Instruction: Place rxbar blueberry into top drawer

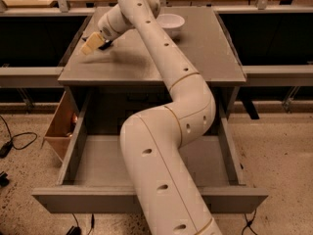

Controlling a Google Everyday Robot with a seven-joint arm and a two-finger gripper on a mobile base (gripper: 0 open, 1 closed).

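My gripper (93, 44) is at the far left of the grey cabinet top (205, 48), low over the surface, with its tan tip pointing left. A small dark flat thing, the rxbar blueberry (106, 44), shows just right of the tip and is mostly hidden by the gripper. I cannot tell whether it is held or lying on the top. The top drawer (146, 200) is pulled fully out below, and its grey floor (100, 165) is partly hidden by my arm.
A white bowl (169, 22) stands at the back middle of the cabinet top. A tan wooden box (59, 127) sits on the floor against the drawer's left side. Cables (14, 143) lie on the floor at left. Dark shelves flank the cabinet.
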